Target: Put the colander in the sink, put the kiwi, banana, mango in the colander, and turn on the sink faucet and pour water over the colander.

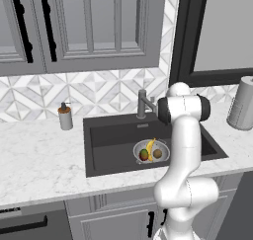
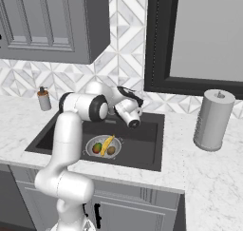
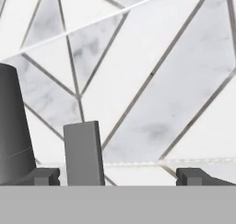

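Hand view puts the gripper point(image 3: 118, 177), tips spread wide, just before the sink faucet point(image 3: 83, 153) (its lever between them, untouched), while nearer the base the colander point(image 1: 151, 151) sits in the sink point(image 1: 108, 150) holding banana point(image 1: 150, 148), mango point(image 1: 144, 155) and kiwi point(image 1: 157, 154), with the marble counter point(image 1: 39, 155) around and patterned tile point(image 3: 152, 71) beyond.

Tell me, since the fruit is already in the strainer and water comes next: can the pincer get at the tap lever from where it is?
Probably yes. The pincer is open facing the tiled wall, with the tap close by and its flat lever standing between the fingertips. Nothing looks to block it.
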